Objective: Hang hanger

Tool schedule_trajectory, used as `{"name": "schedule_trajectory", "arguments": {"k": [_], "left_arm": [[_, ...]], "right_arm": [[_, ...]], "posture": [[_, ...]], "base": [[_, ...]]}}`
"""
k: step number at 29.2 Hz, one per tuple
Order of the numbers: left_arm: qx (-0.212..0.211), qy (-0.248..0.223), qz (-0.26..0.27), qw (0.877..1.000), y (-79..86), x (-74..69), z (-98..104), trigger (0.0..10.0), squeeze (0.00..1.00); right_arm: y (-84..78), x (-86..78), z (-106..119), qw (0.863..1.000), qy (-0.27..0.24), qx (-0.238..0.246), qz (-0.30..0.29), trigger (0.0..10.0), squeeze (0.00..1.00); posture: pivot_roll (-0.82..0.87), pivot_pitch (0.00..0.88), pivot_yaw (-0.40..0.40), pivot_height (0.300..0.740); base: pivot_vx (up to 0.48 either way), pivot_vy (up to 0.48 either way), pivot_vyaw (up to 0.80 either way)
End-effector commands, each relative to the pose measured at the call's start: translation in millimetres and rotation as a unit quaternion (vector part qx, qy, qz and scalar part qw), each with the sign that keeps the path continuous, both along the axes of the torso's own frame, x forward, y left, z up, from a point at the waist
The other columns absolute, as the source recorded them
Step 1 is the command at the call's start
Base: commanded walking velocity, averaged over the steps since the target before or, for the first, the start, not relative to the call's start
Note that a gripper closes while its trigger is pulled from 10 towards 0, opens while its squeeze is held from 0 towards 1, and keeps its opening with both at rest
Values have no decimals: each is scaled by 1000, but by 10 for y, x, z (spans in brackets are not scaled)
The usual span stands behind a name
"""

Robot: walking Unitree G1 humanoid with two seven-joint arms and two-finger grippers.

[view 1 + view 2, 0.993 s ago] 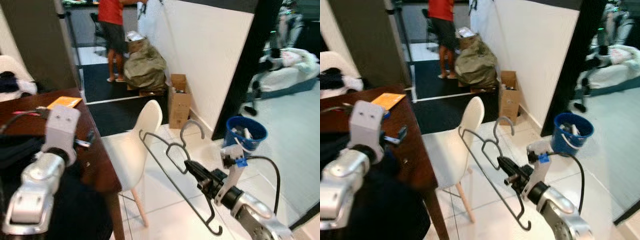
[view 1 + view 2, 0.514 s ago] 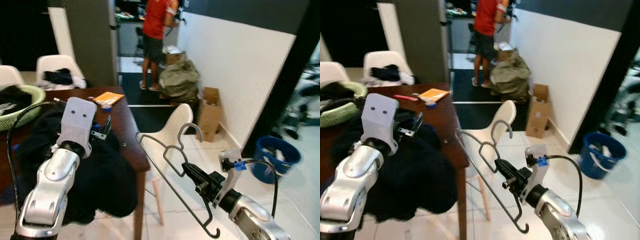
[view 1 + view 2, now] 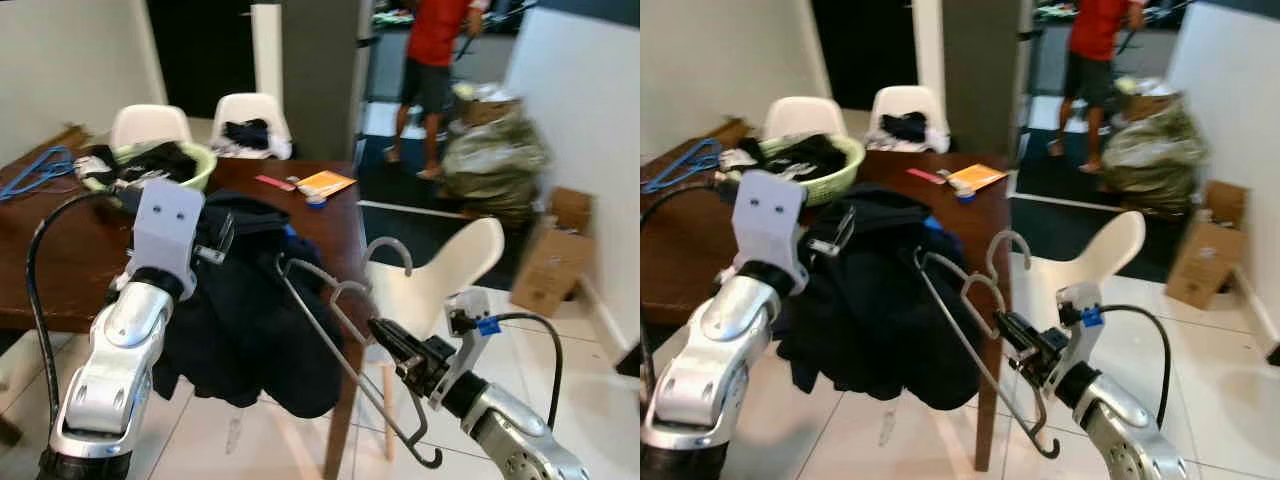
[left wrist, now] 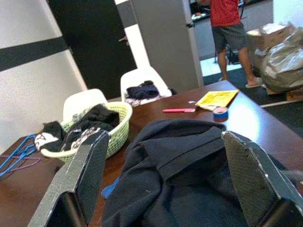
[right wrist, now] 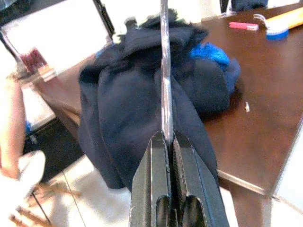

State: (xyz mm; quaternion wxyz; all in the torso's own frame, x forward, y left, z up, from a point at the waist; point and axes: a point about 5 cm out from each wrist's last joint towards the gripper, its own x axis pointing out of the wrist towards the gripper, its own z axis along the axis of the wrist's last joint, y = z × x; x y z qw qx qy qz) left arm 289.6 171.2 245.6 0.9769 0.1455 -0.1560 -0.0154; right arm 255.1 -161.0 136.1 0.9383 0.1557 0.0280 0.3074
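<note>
The right gripper (image 3: 385, 340) is pinching the wire hanger (image 3: 345, 360) tight, its long bar slanting up toward the dark jacket (image 3: 255, 300) on the bench (image 3: 40, 260), while the left gripper (image 4: 161, 179) is hanging wide open over the jacket, holding nothing.

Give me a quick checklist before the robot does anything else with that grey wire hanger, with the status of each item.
1. Right gripper clamped on the grey wire hanger: ok, fingers shut on the wire.
2. Hanger free of the dark navy garment heaped on the brown wooden table: cannot tell, they overlap in the head views.
3. Left gripper ready: ok, fingers open above the garment, holding nothing.
4. Rail or hook to hang it on: cannot tell.
5. Person in red shirt at a distance: ok, standing far behind the table.
6. White plastic chair near the right arm: not ok, close.
</note>
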Motion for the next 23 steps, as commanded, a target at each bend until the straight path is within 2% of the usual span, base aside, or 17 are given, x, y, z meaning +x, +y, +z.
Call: {"name": "schedule_trajectory", "arguments": {"k": [1,3,4,5,6,7,8,11,12,13,14,15,18,19,20,22,23], "left_arm": [[4,-1,4,1000,3,16,-8,10000,0],[-3,-11,-15,1000,-57,18,46,10000,0],[-3,-11,-15,1000,-57,18,46,10000,0],[-5,-15,-20,1000,-72,17,76,10000,0],[-5,-15,-20,1000,-72,17,76,10000,0],[-10,-23,-23,999,-69,20,140,10000,0],[-13,-26,-22,999,-58,19,162,10000,0],[-15,-27,-21,999,-51,19,174,10000,0],[-17,-29,-20,999,-40,20,186,10000,0],[-17,-29,-20,999,-40,20,186,10000,0],[-19,-31,-18,999,-26,22,204,10000,0],[-18,-35,-16,999,-8,24,228,10000,0],[-17,-38,-15,999,4,25,245,10000,0],[-20,-46,-1,999,84,25,277,10000,0],[-20,-46,-1,999,84,25,277,10000,0],[-32,-49,34,998,238,29,277,10000,0],[-32,-49,34,998,238,29,277,10000,0]], "right_arm": [[-6,12,34,1000,-4,22,-4,10000,0],[-59,1,108,997,-13,75,-1,10000,0],[-59,1,108,997,-13,75,-1,10000,0],[-94,10,175,994,-23,107,-5,10000,0],[-94,10,175,994,-23,107,-5,10000,0],[-210,101,521,976,-78,201,-35,10000,0],[-270,133,674,964,-101,243,-46,10000,0],[-306,148,762,955,-114,267,-51,10000,0],[-345,155,871,947,-132,289,-49,10000,0],[-345,155,871,947,-132,289,-49,10000,0],[-344,138,1018,941,-157,298,-26,10000,0],[-306,117,1138,942,-177,286,0,10000,0],[-277,100,1211,942,-189,277,18,10000,0],[-132,112,1222,960,-188,204,35,10000,0],[-132,112,1222,960,-188,204,35,10000,0],[23,175,1129,977,-169,128,28,10000,0],[23,175,1129,977,-169,128,28,10000,0]], "posture": [[55,0,-52,740],[56,0,-52,740],[56,0,-52,740],[58,0,-49,740],[58,0,-49,740],[64,0,-50,740],[64,0,-50,740],[64,0,-50,740],[66,0,-49,740],[66,0,-49,740],[66,0,-50,740],[66,0,-51,740],[66,0,-51,740],[64,0,-52,740],[64,0,-52,740],[68,0,-57,740],[68,0,-57,740]], "base": [[0,0,794],[0,0,788],[0,0,788],[0,0,781],[0,0,781],[0,0,769],[0,0,769],[0,0,769],[0,0,613],[0,0,613],[0,0,0],[0,0,0],[0,0,0],[0,0,0],[0,0,0],[0,0,0],[0,0,0]]}}
